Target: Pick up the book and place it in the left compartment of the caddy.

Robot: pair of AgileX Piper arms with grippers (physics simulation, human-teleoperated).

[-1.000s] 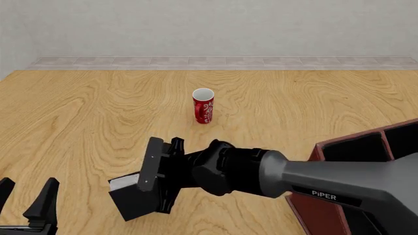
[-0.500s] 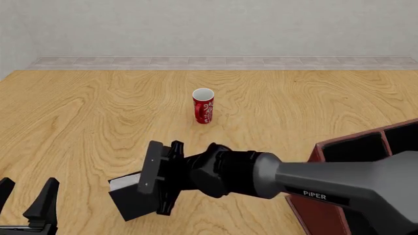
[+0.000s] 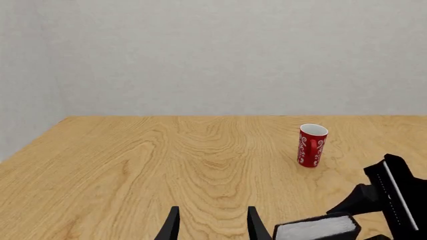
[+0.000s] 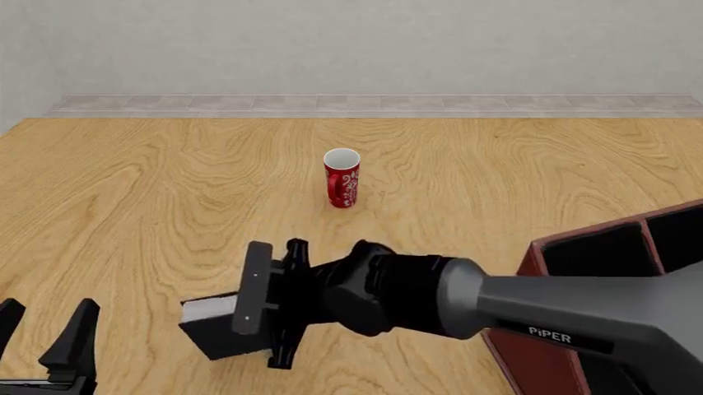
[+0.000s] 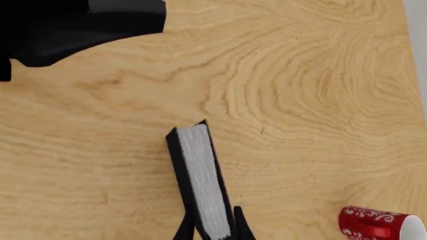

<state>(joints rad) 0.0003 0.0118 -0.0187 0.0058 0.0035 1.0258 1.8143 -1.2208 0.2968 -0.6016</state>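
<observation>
The book (image 4: pixel 214 329), black with a white page edge, is near the table's front left, slightly tilted. My right gripper (image 4: pixel 257 319) reaches in from the right and is shut on its near end. In the right wrist view the fingertips (image 5: pixel 183 231) press both covers of the book (image 5: pixel 199 175). I cannot tell whether the book touches the table. My left gripper (image 4: pixel 46 341) is open and empty at the front left corner, just left of the book (image 3: pixel 313 227). The caddy (image 4: pixel 541 350) stands at the front right, and its left compartment (image 4: pixel 598 251) shows black.
A red patterned cup (image 4: pixel 342 178) stands upright mid-table, beyond the book, and also shows in the left wrist view (image 3: pixel 311 145) and the right wrist view (image 5: pixel 380 225). My right arm (image 4: pixel 528 304) spans the space between book and caddy. The left arm (image 5: pixel 80 25) is near the book.
The book's low front corner has come up a little and it sits flatter in the right gripper. The right wrist turned slightly. The left arm and cup have not moved.
</observation>
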